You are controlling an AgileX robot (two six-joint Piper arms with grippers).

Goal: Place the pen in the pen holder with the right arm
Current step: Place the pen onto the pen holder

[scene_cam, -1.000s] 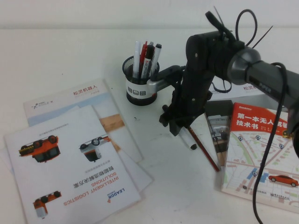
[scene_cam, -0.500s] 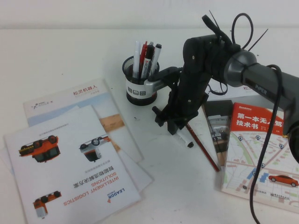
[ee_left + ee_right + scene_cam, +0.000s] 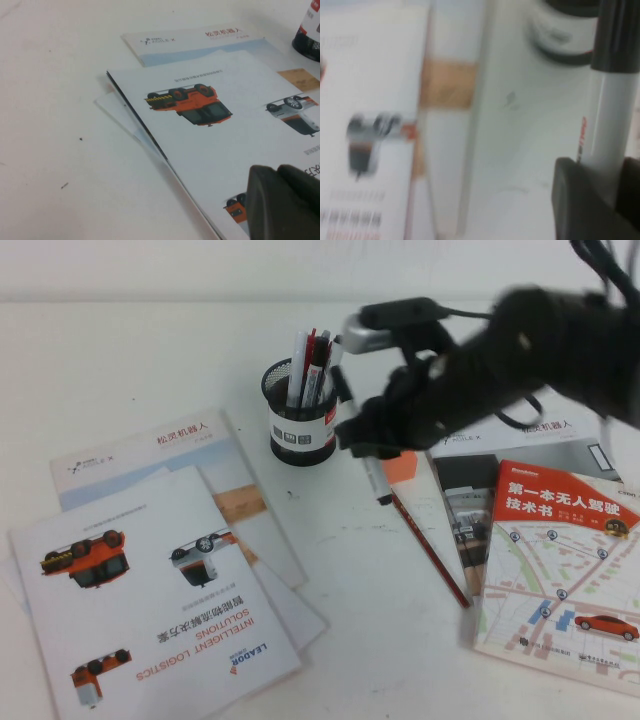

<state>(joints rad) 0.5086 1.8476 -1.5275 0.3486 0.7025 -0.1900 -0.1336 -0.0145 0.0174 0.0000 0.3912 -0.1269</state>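
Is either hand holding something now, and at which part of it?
The right hand, beside the pen holder, grips the pen on its white barrel, below the black cap. The left hand over the brochures holds nothing visible.

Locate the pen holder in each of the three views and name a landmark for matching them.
High view: pen holder stands left of the right gripper, which holds the pen.
Left wrist view: its base at the corner; left gripper over the brochure, the shared landmark.
Right wrist view: blurred, behind the pen.

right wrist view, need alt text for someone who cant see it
The right gripper is shut on the pen, white barrel and black cap, above the table. The pen holder sits just beyond it, with printed brochures lying off to one side.
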